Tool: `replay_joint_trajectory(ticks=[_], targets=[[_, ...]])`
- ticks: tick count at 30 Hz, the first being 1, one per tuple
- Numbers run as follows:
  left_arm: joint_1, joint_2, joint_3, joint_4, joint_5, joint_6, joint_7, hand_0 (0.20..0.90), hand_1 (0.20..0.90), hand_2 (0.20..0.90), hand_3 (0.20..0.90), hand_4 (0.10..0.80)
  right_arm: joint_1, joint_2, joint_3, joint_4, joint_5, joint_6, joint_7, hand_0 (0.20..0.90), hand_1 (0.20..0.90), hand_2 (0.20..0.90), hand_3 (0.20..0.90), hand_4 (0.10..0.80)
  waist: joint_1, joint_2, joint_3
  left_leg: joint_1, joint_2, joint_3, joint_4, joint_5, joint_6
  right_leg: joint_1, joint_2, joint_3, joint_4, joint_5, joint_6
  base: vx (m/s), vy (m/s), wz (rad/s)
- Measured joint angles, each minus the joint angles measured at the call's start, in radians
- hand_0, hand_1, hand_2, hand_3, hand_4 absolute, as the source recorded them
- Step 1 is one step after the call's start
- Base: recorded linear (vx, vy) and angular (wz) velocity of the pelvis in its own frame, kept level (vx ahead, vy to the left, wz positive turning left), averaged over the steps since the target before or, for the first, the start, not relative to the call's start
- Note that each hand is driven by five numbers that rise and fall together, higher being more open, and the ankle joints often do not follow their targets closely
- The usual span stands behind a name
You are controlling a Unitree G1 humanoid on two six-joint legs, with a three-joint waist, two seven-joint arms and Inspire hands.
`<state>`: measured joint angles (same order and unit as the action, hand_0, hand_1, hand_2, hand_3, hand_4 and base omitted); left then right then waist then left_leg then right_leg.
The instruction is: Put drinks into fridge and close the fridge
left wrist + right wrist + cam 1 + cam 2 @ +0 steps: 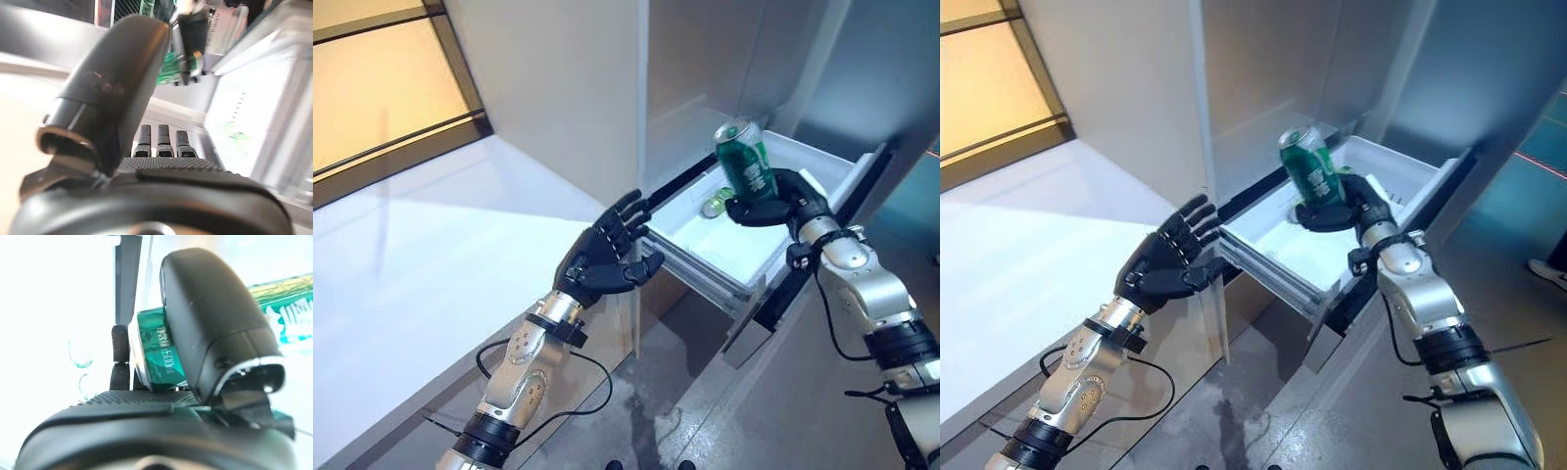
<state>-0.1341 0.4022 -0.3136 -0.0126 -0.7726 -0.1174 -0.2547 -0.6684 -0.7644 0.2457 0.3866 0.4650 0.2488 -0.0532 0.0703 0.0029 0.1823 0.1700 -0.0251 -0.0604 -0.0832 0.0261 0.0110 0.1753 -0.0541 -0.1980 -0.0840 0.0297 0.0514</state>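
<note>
**Now lowering the green can into the fridge drawer**

Right now the right robot hand (pixel 781 204) grasps a green can (pixel 745 160), fingers and thumb curled round its lower half, and holds it roughly upright, leaning a little, above the pulled-out white drawer (pixel 724 250) of the fridge (pixel 607 88). The right wrist view confirms the grip: the thumb lies across the can's side and the can sits against the palm. A second green can (pixel 716 205) already lies on its side on the drawer floor, near the back wall and just beside the held can's base.

The left robot hand (pixel 607 257) is released, fingers straight and spread, holding nothing; it hovers by the drawer's front left corner, just beside the fridge wall's edge.

To do this step well, I would lower the can over the bare part of the drawer floor, toward the front edge and apart from the lying can, so that it does not land on it or knock it. The fingers are best opened only once the base rests on the floor; released from height, a can may tip or roll. After that the drawer needs pushing in, and the left robot hand looks well placed for it, provided that the right one clears the drawer rim first.
</note>
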Motion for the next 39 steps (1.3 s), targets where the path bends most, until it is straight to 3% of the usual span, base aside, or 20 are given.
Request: replay_joint_trajectory(ticks=[8,13,21,25,29,36,39], targets=[[0.068,0.06,-0.112,0.045,0.001,0.136,-0.078,0.9,0.9,0.9,0.9,0.8,-0.058,-0.008,0.04,0.318,-0.031,-0.008,0.01,0.3,0.3,0.3,0.2,0.1,0.071,0.012,0.025,-0.016,-0.017,-0.092,0.0,0.017,-0.001,0.027,-0.014,-0.1,0.0,-0.023,0.007,0.058,0.013,0.36],[0.087,0.102,-0.192,0.123,0.015,0.221,-0.086,0.9,0.9,0.9,0.9,0.8,-0.114,-0.008,0.107,0.459,-0.105,-0.008,0.057,0.3,0.3,0.3,0.2,0.1,0.095,0.029,0.069,-0.042,-0.025,-0.114,0.016,0.019,0.001,0.02,-0.02,-0.126,0.0,-0.024,0.009,-0.025,0.015,0.17],[0.097,0.123,-0.224,0.349,0.096,0.216,-0.053,0.9,0.9,0.9,0.9,0.8,-0.209,-0.029,0.108,0.682,-0.23,-0.011,0.099,0.3,0.3,0.3,0.2,0.1,0.109,0.041,0.134,-0.123,-0.029,-0.116,0.047,0.021,-0.002,-0.034,-0.019,-0.149,0.001,-0.021,0.004,-0.082,-0.01,0.12],[0.108,0.12,-0.216,0.517,0.183,0.182,0.007,0.9,0.9,0.9,0.9,0.8,-0.219,-0.031,0.107,0.708,-0.28,-0.01,0.117,0.3,0.3,0.3,0.2,0.1,0.094,0.036,0.164,-0.15,-0.028,-0.112,0.049,0.021,-0.002,-0.061,-0.019,-0.148,0.005,-0.021,0.004,-0.011,-0.004,0.01],[0.123,0.073,-0.099,0.662,0.258,0.134,0.054,0.9,0.9,0.9,0.9,0.8,-0.224,-0.042,0.079,0.703,-0.321,0.001,0.13,0.3,0.3,0.3,0.2,0.1,0.096,0.026,0.209,-0.155,-0.022,-0.094,0.051,0.021,-0.002,-0.072,-0.02,-0.138,0.014,-0.021,0.004,0.008,-0.016,-0.05],[0.103,0.036,0.011,0.791,0.329,0.109,0.093,0.9,0.9,0.9,0.9,0.8,-0.231,-0.059,0.046,0.704,-0.394,0.008,0.151,0.3,0.3,0.3,0.2,0.1,0.107,0.017,0.237,-0.177,-0.023,-0.084,0.07,0.021,-0.002,-0.098,-0.024,-0.108,0.034,-0.023,0.007,-0.035,-0.015,-0.01],[0.082,0.027,0.015,0.831,0.366,0.109,0.099,0.9,0.9,0.9,0.9,0.8,-0.254,-0.065,0.046,0.706,-0.446,0.025,0.174,0.3,0.3,0.3,0.2,0.1,0.118,0.017,0.254,-0.198,-0.023,-0.075,0.085,0.021,-0.002,-0.127,-0.026,-0.092,0.062,-0.025,0.006,-0.046,-0.011,-0.08]])
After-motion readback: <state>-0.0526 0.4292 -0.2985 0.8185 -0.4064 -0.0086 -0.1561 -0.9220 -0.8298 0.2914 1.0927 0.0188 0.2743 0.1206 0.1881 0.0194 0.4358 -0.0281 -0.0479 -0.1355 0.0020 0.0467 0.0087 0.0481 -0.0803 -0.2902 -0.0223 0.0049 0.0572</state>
